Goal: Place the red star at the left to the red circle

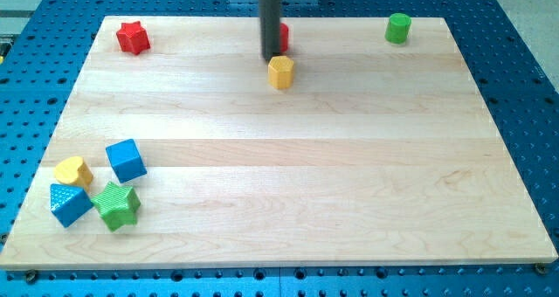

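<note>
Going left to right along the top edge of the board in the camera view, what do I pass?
Red star → my tip, with the red circle half hidden behind the rod → yellow hexagon just below the tip → green cylinder.

Nothing legible appears anywhere in the view: no text, label, brand, number or sign. The blocks, such as the red star (133,37) at far left and the green cylinder (398,28) at far right, have plain coloured faces. The wooden table (288,175) shows only grain, and the blue surface around it (524,87) only a dotted texture.
</note>
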Motion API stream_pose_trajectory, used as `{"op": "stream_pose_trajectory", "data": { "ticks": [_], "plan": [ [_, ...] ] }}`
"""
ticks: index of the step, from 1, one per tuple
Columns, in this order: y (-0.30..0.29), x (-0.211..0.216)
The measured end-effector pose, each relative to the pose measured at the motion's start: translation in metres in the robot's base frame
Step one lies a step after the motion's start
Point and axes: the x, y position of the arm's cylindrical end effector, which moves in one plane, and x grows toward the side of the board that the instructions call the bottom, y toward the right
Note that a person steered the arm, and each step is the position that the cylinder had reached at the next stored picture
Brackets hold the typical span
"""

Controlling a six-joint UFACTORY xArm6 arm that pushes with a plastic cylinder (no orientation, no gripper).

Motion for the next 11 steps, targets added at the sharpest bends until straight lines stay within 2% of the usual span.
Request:
{"op": "stream_pose_trajectory", "data": {
  "ticks": [1, 2, 3, 4, 5, 6, 7, 9, 10, 11],
  "plan": [
    [0.008, -0.019],
    [-0.080, 0.001],
    [-0.237, 0.022],
    [-0.317, 0.018],
    [-0.250, 0.002],
    [-0.270, -0.021],
    [-0.318, -0.041],
    [-0.103, -0.032],
    [-0.182, -0.040],
    [-0.145, -0.058]
  ]
}}
